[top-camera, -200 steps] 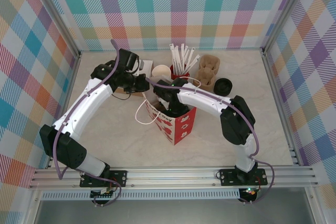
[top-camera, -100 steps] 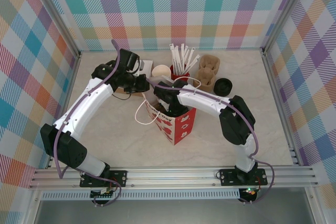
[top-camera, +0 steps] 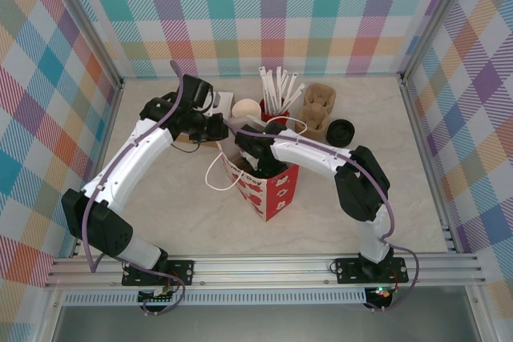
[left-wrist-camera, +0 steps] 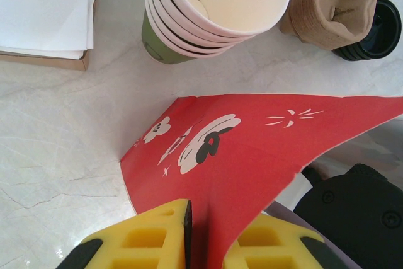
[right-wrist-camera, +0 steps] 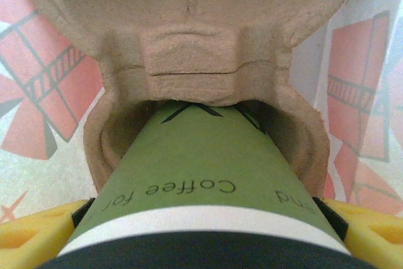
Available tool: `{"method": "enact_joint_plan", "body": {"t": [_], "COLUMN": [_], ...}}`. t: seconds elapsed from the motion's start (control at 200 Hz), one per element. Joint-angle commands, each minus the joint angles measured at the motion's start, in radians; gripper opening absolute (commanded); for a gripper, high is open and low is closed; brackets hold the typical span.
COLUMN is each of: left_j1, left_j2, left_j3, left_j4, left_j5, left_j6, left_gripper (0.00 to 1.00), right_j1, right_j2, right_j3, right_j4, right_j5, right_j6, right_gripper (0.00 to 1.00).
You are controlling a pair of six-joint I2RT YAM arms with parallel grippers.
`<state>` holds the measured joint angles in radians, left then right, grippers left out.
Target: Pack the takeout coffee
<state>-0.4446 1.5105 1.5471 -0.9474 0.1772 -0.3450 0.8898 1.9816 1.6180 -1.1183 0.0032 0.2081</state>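
The takeout coffee (right-wrist-camera: 201, 181), a green paper cup with a black lid, sits between the yellow fingers (right-wrist-camera: 31, 237) of my right gripper (right-wrist-camera: 201, 244), which is open around it. Its base is in a pocket of a brown pulp cup carrier (right-wrist-camera: 195, 42) inside the red paper bag (top-camera: 272, 190). In the top view my right gripper (top-camera: 258, 167) reaches down into the bag's mouth, hiding the cup. My left gripper (left-wrist-camera: 204, 237) is shut on the bag's red edge (left-wrist-camera: 252, 149) and holds it from the left (top-camera: 218, 127).
Behind the bag stand a stack of cream cups (top-camera: 246, 108), a red cup with white straws (top-camera: 275, 106), a second pulp carrier (top-camera: 317, 111) and black lids (top-camera: 341, 131). White napkins (left-wrist-camera: 44, 4) lie at the left. The bag's string handle (top-camera: 215, 175) loops onto the table.
Nothing has visibly moved; both arms hold their places at the bag.
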Motion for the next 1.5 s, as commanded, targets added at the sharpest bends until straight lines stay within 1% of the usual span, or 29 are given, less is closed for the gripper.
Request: {"method": "enact_joint_plan", "body": {"t": [0.0, 0.08, 0.265, 0.38, 0.935, 1.495], "left_j1": [-0.005, -0.005, -0.005, -0.005, -0.005, -0.004], "left_j2": [0.004, 0.004, -0.001, -0.006, -0.032, -0.024], "left_j3": [-0.002, -0.004, -0.005, -0.005, -0.01, -0.008], "left_j4": [-0.031, -0.03, -0.027, -0.026, -0.03, -0.024], "left_j5": [-0.01, -0.008, -0.004, 0.0, 0.004, 0.004], "left_j6": [-0.01, -0.011, -0.012, -0.013, -0.017, -0.017], "left_gripper": [0.16, 0.16, 0.16, 0.16, 0.16, 0.16], "right_j1": [0.0, -0.001, -0.008, -0.015, -0.034, -0.037], "right_j2": [-0.018, -0.032, -0.066, -0.081, -0.108, -0.147], "right_j3": [-0.02, -0.014, 0.005, 0.025, 0.207, 0.37], "right_j4": [0.042, 0.038, 0.031, 0.021, -0.105, -0.216], "right_j5": [-0.004, -0.005, -0.011, -0.026, -0.034, -0.019], "right_j6": [-0.01, -0.007, 0.003, 0.014, 0.05, 0.066], "right_gripper": [0.87, 0.88, 0.97, 1.0, 1.0, 1.0]}}
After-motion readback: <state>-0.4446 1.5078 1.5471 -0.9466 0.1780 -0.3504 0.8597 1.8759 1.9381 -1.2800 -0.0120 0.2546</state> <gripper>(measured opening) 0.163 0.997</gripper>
